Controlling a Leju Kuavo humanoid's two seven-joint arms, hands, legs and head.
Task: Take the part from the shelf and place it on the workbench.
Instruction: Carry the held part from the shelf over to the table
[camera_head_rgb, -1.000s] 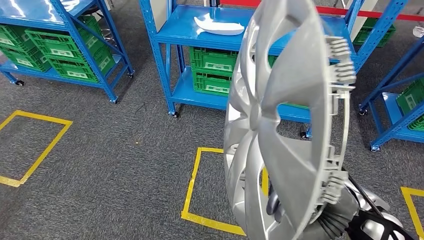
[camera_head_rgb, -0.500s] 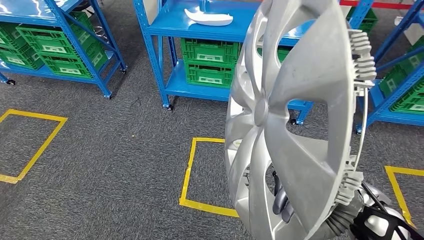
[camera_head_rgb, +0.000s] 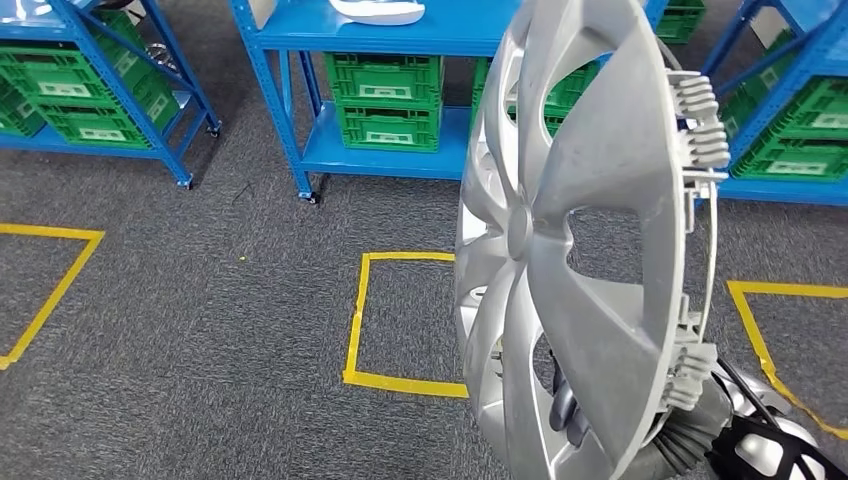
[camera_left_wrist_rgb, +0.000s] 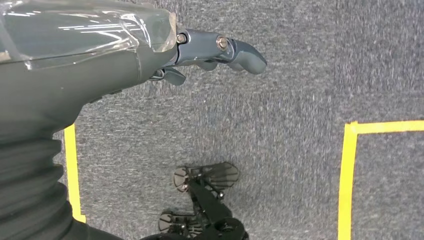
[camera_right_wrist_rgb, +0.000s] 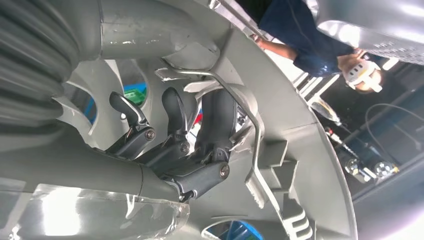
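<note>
The right hand (camera_head_rgb: 572, 415) grips the silver wheel cover (camera_head_rgb: 580, 250) at its lower rim, disc upright and edge-on; the left hand (camera_left_wrist_rgb: 210, 52) hangs empty, fingers apart.

You see a silver-grey wheel cover (camera_head_rgb: 575, 250) with pale grey ribbed clips along its rim, gripped by a right robot hand (camera_right_wrist_rgb: 170, 145) whose fingers (camera_right_wrist_rgb: 175, 112) are dark grey below a lighter grey ribbed cover. Behind it your blue shelves (camera_head_rgb: 400, 25) carry bright green slatted crates (camera_head_rgb: 385, 95) and one white part (camera_head_rgb: 380, 10). The carpet floor (camera_head_rgb: 200, 300) is speckled dark grey with yellow tape squares (camera_head_rgb: 365, 320), and the left robot hand (camera_left_wrist_rgb: 210, 52) is dark bluish grey over that same carpet.
</note>
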